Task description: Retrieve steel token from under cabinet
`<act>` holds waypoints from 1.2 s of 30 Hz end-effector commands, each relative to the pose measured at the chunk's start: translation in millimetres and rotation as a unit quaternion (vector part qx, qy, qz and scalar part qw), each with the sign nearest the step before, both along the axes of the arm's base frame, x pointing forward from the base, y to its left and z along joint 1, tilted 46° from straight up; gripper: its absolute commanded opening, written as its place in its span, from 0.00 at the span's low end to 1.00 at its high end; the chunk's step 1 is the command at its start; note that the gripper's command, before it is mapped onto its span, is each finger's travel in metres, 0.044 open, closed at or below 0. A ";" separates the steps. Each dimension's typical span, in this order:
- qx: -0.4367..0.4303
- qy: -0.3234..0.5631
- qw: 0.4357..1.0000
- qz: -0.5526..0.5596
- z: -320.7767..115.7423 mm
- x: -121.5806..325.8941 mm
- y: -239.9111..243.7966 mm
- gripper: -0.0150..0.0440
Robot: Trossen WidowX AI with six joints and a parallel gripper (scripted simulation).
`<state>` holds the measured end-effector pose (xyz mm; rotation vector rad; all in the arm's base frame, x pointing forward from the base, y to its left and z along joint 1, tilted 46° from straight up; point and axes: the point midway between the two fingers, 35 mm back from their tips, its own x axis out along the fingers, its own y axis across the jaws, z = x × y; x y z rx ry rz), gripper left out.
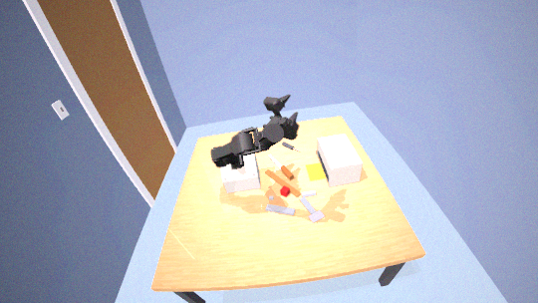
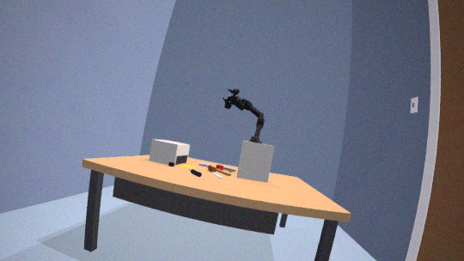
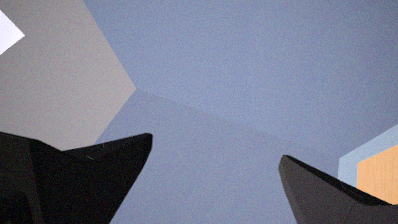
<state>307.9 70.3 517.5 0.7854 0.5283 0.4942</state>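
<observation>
a light brown wooden table [image 1: 224, 259] [image 2: 301, 195] has dark legs. on it sit a white box-shaped cabinet [image 1: 344, 159] [image 2: 165, 151], a flat yellow square [image 1: 316, 171] [image 2: 187, 166] and a small red block [image 1: 285, 190] [image 2: 219, 166].

and here's smooth wood grain across the tabletop [image 1: 219, 259] [image 2: 296, 193] [image 3: 382, 175], with a matt, smooth white cabinet [image 1: 344, 158] [image 2: 163, 152]!
</observation>
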 end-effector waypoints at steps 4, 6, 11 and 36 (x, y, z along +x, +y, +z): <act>0.000 0.000 1.000 0.000 0.0 0.0 0.0 0.75; 0.000 0.000 1.000 0.000 0.0 0.0 0.0 0.67; 0.000 0.000 1.000 0.000 0.0 0.0 0.0 0.46; 0.000 0.000 1.000 -0.002 -7.9 -1.7 -9.1 0.25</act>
